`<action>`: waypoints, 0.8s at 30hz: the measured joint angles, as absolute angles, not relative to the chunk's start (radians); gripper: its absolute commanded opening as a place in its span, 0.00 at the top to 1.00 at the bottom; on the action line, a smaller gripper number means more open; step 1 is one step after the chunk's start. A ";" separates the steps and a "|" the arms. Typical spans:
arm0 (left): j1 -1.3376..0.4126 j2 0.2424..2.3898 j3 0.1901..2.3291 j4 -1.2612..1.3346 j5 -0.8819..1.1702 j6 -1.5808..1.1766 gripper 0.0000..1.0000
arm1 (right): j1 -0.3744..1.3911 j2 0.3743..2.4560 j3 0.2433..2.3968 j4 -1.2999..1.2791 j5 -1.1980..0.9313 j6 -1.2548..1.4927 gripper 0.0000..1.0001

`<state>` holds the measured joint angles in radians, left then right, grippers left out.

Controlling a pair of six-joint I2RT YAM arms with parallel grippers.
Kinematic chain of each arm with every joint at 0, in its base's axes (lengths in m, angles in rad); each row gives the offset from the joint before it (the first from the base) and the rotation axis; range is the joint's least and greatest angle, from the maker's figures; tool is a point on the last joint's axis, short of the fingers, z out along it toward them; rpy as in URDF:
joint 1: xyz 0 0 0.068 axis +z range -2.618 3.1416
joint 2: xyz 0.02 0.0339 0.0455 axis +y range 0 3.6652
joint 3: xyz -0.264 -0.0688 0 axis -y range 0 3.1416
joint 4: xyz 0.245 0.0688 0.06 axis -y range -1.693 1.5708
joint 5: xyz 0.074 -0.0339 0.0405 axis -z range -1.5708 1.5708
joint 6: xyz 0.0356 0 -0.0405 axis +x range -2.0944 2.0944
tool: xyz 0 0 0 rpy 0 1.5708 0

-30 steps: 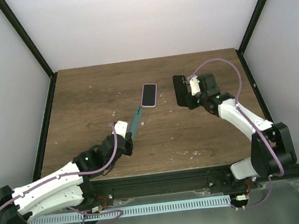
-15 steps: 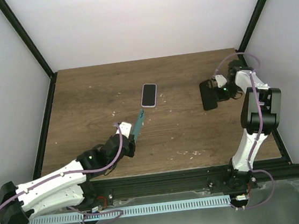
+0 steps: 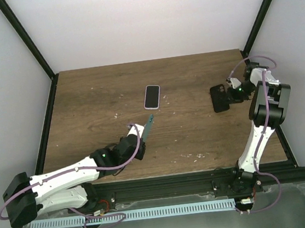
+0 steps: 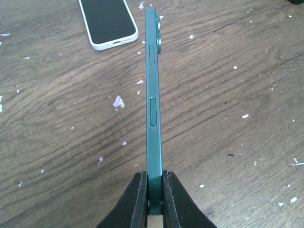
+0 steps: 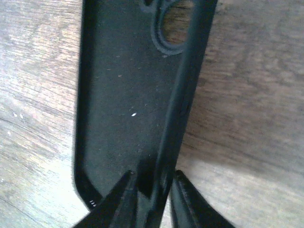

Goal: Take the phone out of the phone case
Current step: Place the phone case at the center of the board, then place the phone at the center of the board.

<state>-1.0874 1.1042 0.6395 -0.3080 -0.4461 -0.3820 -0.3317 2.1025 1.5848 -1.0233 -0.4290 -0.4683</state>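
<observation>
The phone (image 3: 151,96) lies flat, screen up, its rim pale lilac-pink, at the table's middle back. It also shows at the top left of the left wrist view (image 4: 108,21). Neither gripper touches it. My left gripper (image 3: 142,137) is shut on the bottom end of a teal-green phone (image 4: 153,95), held on edge and pointing toward the flat-lying phone. My right gripper (image 3: 233,94) is opening around the side wall of an empty black case (image 5: 123,95) with a camera cutout, low over the table at the right rear.
The wooden table (image 3: 95,93) is speckled with small white crumbs. Black frame posts (image 3: 29,45) and white walls enclose it on three sides. The right arm is folded close to the right edge (image 3: 259,85).
My right arm swung right and back, carrying the black case from upright near the centre down to the right rear. My left arm pushed forward and right with the teal phone.
</observation>
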 measured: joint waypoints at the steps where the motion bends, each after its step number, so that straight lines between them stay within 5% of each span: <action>1: -1.087 1.118 0.650 -0.304 -0.446 -0.379 1.00 | -0.332 2.108 1.590 -1.023 -0.432 -0.476 0.69; 9: -1.087 1.286 0.790 -0.275 -0.462 -0.315 1.00 | -0.336 2.047 1.565 -0.934 -0.374 -0.502 0.56; 24: -1.087 1.819 1.333 -0.334 -0.602 -0.245 1.00 | -0.300 1.258 1.018 -0.603 -0.692 -0.317 0.48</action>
